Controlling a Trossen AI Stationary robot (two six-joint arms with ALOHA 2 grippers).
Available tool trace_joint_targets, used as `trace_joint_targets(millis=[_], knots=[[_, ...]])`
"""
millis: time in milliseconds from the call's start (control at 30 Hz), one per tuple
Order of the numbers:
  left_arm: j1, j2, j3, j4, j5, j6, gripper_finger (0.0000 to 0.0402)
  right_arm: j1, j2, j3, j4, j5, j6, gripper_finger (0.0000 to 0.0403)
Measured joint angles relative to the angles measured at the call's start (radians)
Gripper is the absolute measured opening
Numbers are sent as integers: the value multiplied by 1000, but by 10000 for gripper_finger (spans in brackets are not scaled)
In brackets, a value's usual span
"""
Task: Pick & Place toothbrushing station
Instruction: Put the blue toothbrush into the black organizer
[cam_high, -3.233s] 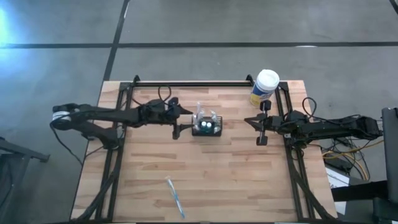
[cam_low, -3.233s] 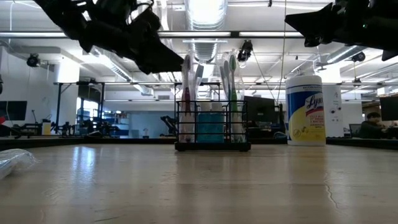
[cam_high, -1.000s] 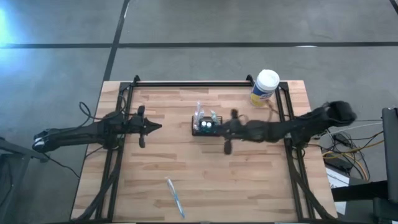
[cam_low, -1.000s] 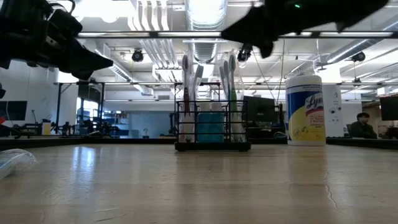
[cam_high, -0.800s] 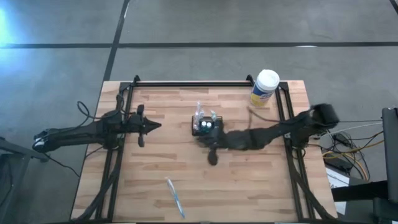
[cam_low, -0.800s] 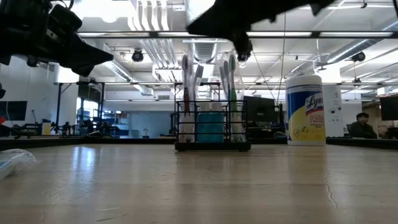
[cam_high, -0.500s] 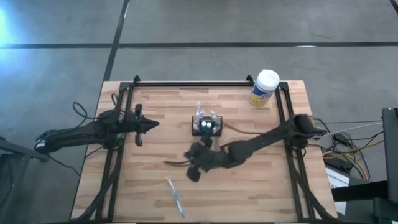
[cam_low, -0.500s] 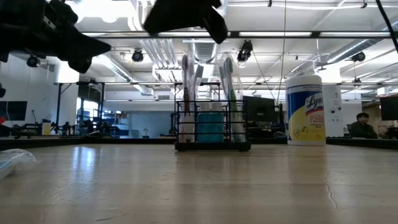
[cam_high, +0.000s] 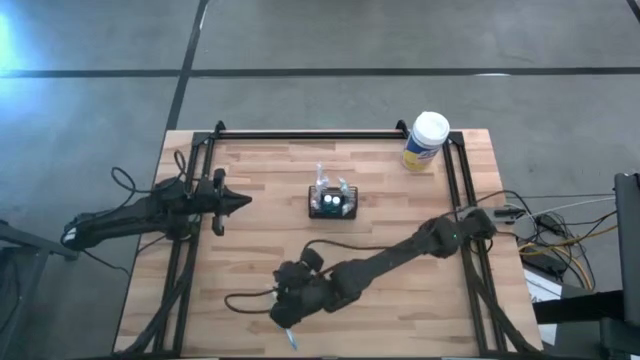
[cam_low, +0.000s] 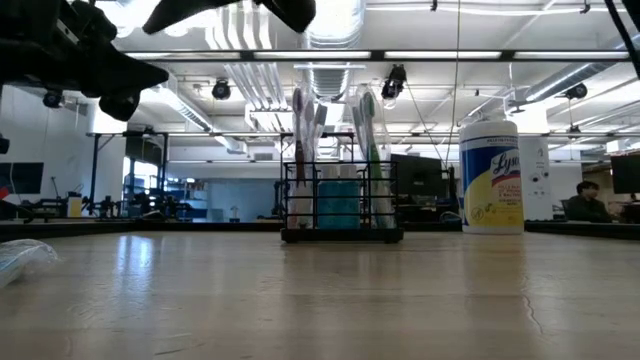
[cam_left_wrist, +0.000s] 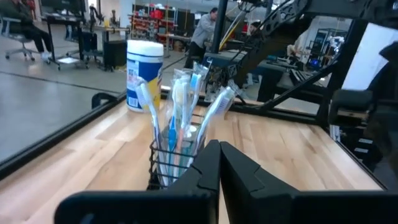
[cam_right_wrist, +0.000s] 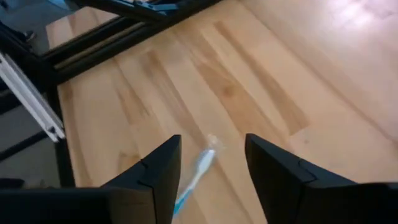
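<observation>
The toothbrushing station (cam_high: 333, 202), a small black wire holder with several toothbrushes upright in it, stands at the table's middle; it also shows in the low view (cam_low: 340, 205) and the left wrist view (cam_left_wrist: 177, 152). A loose clear-and-blue toothbrush (cam_high: 291, 339) lies flat near the front edge. My right gripper (cam_high: 283, 318) hovers open above it; in the right wrist view its fingers (cam_right_wrist: 163, 163) stand on either side of the brush (cam_right_wrist: 198, 169) without touching. My left gripper (cam_high: 246, 201) is shut and holds nothing, left of the station, pointing at it (cam_left_wrist: 219, 149).
A white-lidded canister with a yellow label (cam_high: 427, 140) stands at the far right corner. Black frame rails (cam_high: 190, 250) run along the table's left, right and far sides. A clear blurred thing (cam_low: 22, 262) lies close to the low camera at the left.
My right gripper has swept from just right of the station toward the table's near edge and leftward, its arm stretching out across the table, and now hangs over the loose toothbrush. The station and the toothbrush have stayed where they were.
</observation>
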Motion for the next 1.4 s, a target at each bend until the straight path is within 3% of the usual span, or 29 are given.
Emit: trace_joint_targets(millis=[333, 1100, 1400], knots=[[0, -20, -2, -19, 0, -8, 10, 9, 25, -81, 43, -65, 170, 171], [1, -20, -5, -21, -8, 1, 11, -6, 236, -75, 226, -188, 176, 227], [1, -20, -5, -30, -8, 1, 8, -6, 259, -69, 157, -175, 164, 212]])
